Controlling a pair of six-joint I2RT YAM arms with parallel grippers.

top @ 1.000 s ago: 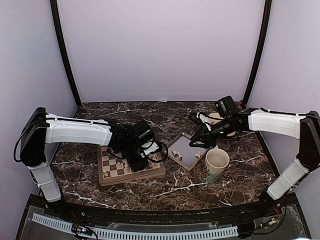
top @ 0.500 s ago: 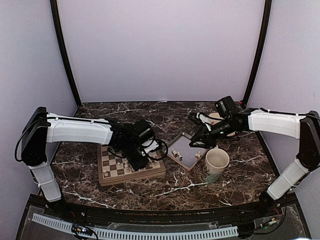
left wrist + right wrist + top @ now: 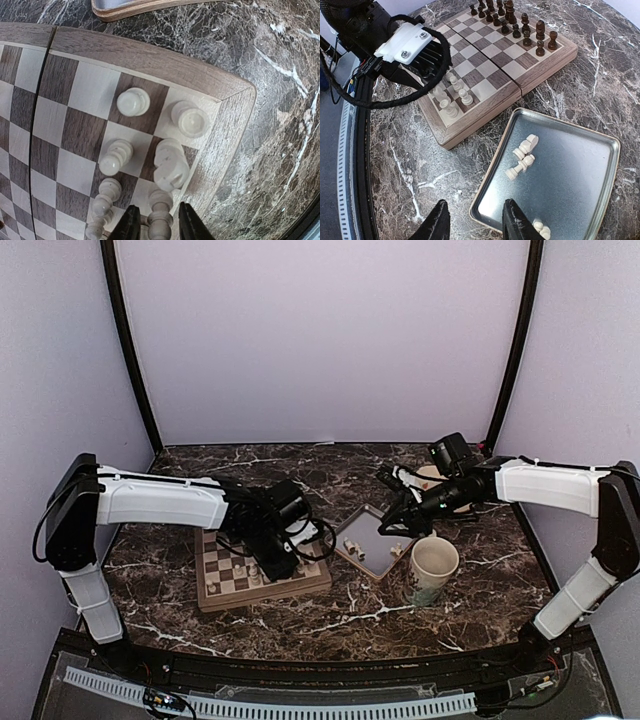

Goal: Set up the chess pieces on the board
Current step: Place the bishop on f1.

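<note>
At the desk's [image 3: 380,618] near side:

1. Mug [image 3: 432,568], upright, right of the board; no part in this step.
2. The board [image 3: 150,62]. Cream chess pieces [image 3: 133,101] stand in two short rows at its corner nearest the tray.
3. Left pincer [image 3: 157,226]: slightly spread, one finger on either side of the third piece in from the corner. Slim gaps show, so it is not pinching.
   - Advice: open a touch wider, then lift straight up; neighbouring pieces stand just beside.
4. Metal tray [image 3: 580,165]: a few cream pieces lie toppled and touching, with more at its near corner.
5. Right pincer [image 3: 475,220]: spread, empty, above the tray's near rim.
   - Advice: single out one lying piece and grip it across its waist.
6. Dark chessmen [image 3: 520,22], ranked at the board's far end.
</note>
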